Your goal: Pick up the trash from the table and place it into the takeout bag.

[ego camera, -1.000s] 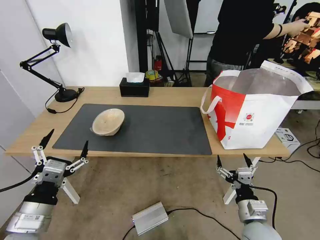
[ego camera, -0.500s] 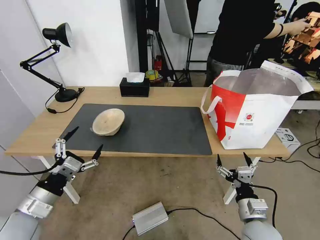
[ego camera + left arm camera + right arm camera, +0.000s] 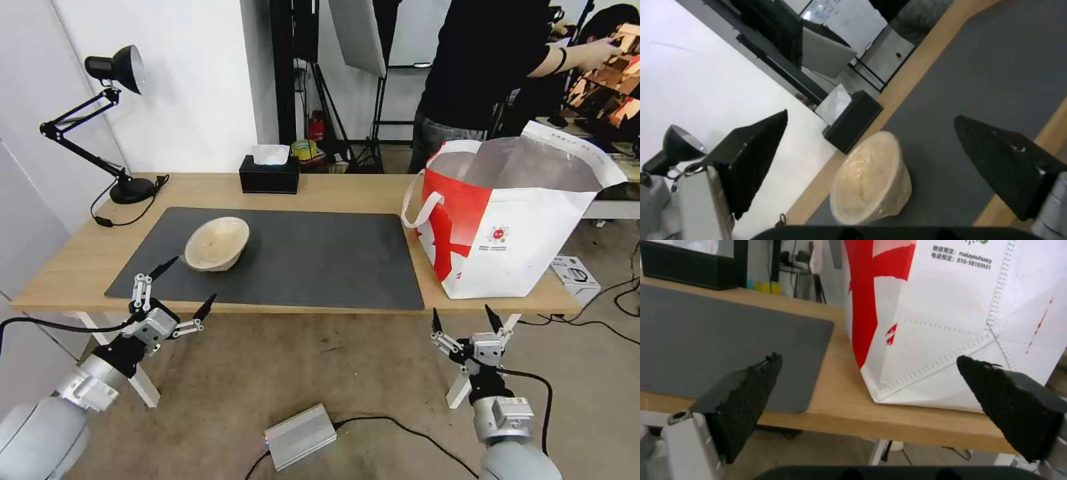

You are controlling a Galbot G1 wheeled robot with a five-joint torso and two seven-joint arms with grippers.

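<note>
One piece of trash left on the table [image 3: 347,190]: beige bowl [image 3: 217,243], tilted on the dark mat [image 3: 300,260], well apart from the takeout bag [image 3: 507,220]. Reach step, by judgement. Left gripper [image 3: 175,288] near the bowl, jaws spread; right gripper [image 3: 461,319] below the bag, jaws spread. Next: straddle the rim squarely. Behind the bowl: tissue box [image 3: 269,175], desk lamp [image 3: 113,120].

One beige shallow bowl [image 3: 217,243] on the dark grey mat [image 3: 320,260] near its left edge. One takeout bag [image 3: 513,220] at the table's [image 3: 347,190] right end, one black tissue box [image 3: 269,175] along the far edge, one desk lamp [image 3: 113,120] at the far left corner. Two grippers, left [image 3: 179,288] and right [image 3: 463,321], both spread wide.
</note>
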